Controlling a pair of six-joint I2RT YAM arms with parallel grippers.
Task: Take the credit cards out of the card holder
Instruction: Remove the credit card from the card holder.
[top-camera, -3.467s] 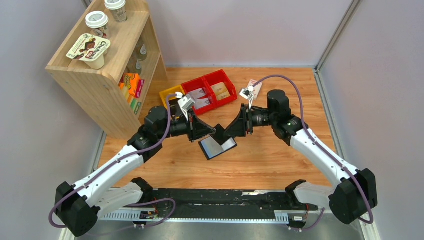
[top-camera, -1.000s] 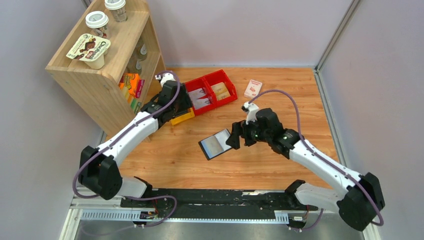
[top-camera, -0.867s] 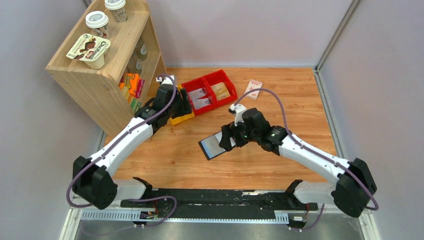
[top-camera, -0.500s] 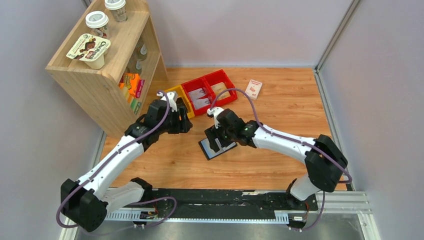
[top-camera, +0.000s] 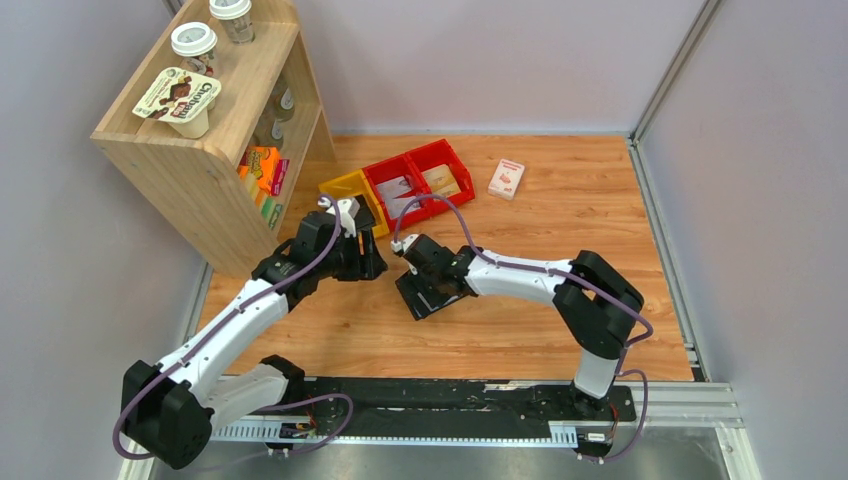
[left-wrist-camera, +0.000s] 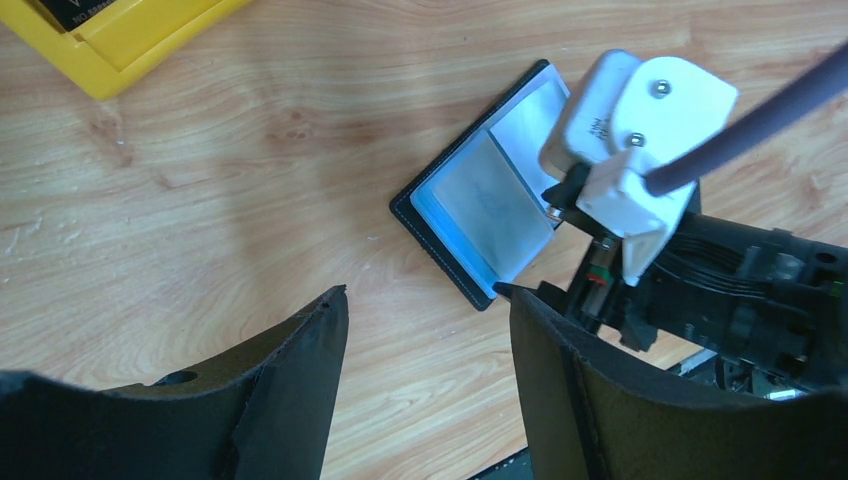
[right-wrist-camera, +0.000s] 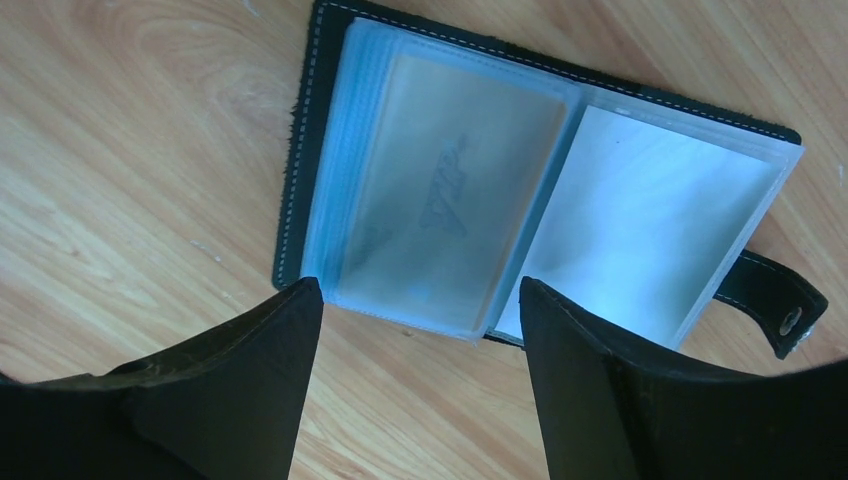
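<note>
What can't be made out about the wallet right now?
Right wrist: cloudy sleeves of the open black bifold card holder blur the tan credit card; stack count unclear.
Top: right end effector covers the holder.
Left wrist: white camera housing hides part of it.

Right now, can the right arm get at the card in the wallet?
Probably yes: the right gripper hangs open over the open card holder, nothing between. The credit card sits inside a clear sleeve, though.

Bright, even light; soft shadows
</note>
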